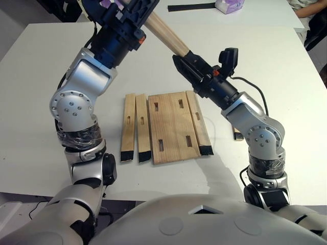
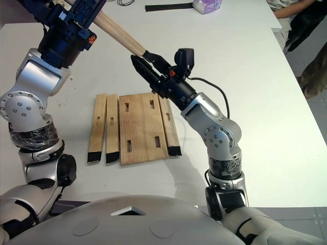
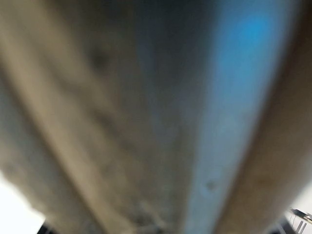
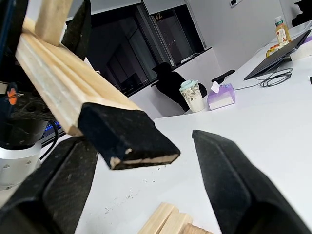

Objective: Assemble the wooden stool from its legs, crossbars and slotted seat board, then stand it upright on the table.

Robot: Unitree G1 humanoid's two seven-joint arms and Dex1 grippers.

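At upper centre, with the left gripper [image 1: 130, 14] clamping the wooden leg [image 1: 166, 33], the right gripper [image 1: 183, 58], spread wide, should back away from its black tip [image 4: 129, 139].

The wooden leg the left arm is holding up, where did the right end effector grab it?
Probably the black-capped end of the wooden leg, approached from its free tip: that end points straight at the open right end effector, and its flat sides suit a pinch.
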